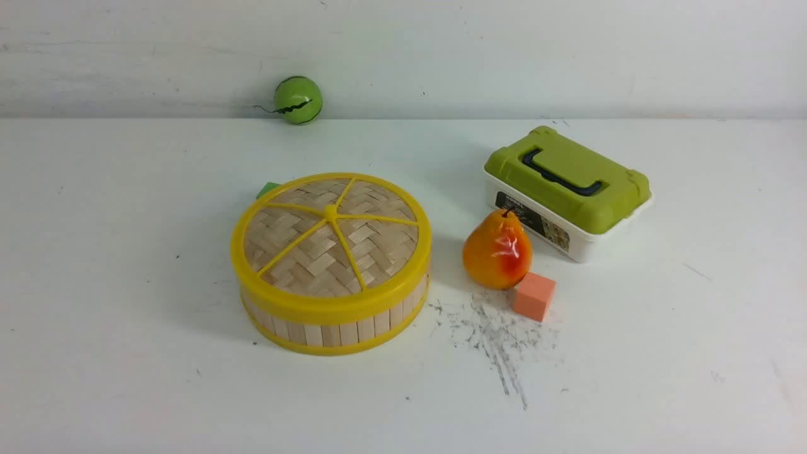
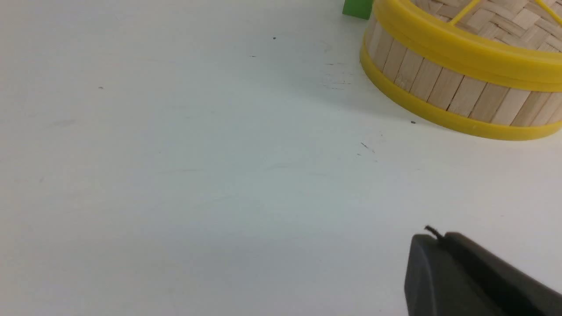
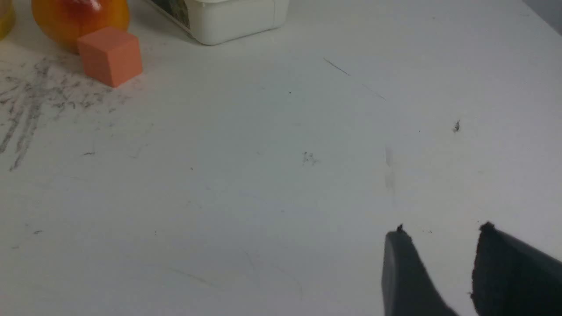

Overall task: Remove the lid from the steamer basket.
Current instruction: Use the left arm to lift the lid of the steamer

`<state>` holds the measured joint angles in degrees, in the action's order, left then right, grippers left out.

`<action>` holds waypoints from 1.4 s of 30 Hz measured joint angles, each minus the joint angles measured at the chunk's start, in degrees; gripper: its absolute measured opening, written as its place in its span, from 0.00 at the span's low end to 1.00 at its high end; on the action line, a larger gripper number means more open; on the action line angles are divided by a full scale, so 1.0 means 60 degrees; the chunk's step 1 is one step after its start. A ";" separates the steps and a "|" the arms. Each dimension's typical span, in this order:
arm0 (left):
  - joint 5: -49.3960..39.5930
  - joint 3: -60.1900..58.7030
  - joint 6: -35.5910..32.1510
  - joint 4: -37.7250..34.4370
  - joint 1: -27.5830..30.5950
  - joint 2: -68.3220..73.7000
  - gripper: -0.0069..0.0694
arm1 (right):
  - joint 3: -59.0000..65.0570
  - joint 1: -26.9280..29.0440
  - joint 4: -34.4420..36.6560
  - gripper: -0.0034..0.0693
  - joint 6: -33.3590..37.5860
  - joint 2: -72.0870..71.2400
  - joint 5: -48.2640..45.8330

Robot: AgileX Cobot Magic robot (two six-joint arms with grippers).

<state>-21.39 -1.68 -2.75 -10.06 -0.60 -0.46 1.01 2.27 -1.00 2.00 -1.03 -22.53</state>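
The steamer basket (image 1: 334, 328) stands left of the table's middle, with pale slat wall and yellow rims. The lid (image 1: 331, 236), woven bamboo with yellow rim, spokes and centre knob, sits flat on top of it. In the left wrist view the basket's wall (image 2: 443, 83) and the lid's rim (image 2: 461, 52) show, well away from my left gripper (image 2: 434, 237), whose dark jaws are together and empty. My right gripper (image 3: 441, 235) is open and empty over bare table, far from the basket. Neither gripper shows in the front view.
A pear (image 1: 497, 250) and an orange cube (image 1: 534, 296) lie right of the basket, with a white box with green lid (image 1: 567, 189) behind them. A green block (image 1: 267, 189) peeks out behind the basket. A green ball (image 1: 297, 99) sits at the back wall.
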 joint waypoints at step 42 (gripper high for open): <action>-0.0008 0.0000 0.0000 0.0000 0.0000 0.0000 0.12 | 0.0000 0.0000 0.0000 0.38 0.0000 0.0000 0.0000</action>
<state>-21.44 -1.68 -2.75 -10.06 -0.60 -0.46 1.01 2.27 -1.00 2.00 -1.03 -22.53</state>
